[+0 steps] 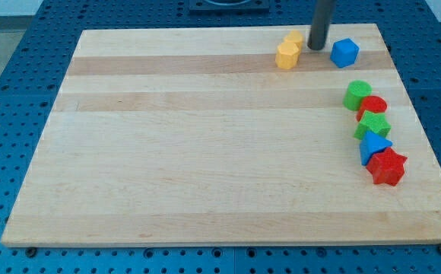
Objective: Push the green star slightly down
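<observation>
rod upright | my tip (315,48) between yellow block (287,55) and blue block (344,52) | jaws: none fitted

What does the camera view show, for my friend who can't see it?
My tip rests near the board's top edge, between two yellow blocks and a blue block. Down the view's right side run a green block, red block, green star, blue block and red star.

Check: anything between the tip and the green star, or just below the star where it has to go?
Yes to both. My tip sits near the view's top, between the yellow blocks and the blue block. The green cylinder and red cylinder lie above the green star; the blue triangle touches its lower side, with the red star below that.
</observation>
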You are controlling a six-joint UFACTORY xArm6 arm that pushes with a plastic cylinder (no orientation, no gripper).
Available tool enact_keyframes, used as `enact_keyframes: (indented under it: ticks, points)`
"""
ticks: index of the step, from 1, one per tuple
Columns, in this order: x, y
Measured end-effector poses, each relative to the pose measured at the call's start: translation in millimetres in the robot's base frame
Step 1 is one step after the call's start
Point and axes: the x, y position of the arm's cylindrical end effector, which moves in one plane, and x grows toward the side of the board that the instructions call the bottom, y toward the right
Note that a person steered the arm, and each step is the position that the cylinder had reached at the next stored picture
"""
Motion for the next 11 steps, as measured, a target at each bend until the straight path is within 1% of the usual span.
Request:
enact_keyframes:
  ticks: [1, 2, 4, 5, 6, 7, 8, 9, 10, 11]
  points:
    - [10.8, -70.3]
    - [3.9, -183.7]
    - [25.5, -131.0]
    - [67.1, -203.2]
    - [67.9, -273.7]
    - [54.2, -285.5]
    - [42.8, -284.2]
    - [42.4, -382.6]
    - [34.1, -370.0]
    - [31.6, -296.3]
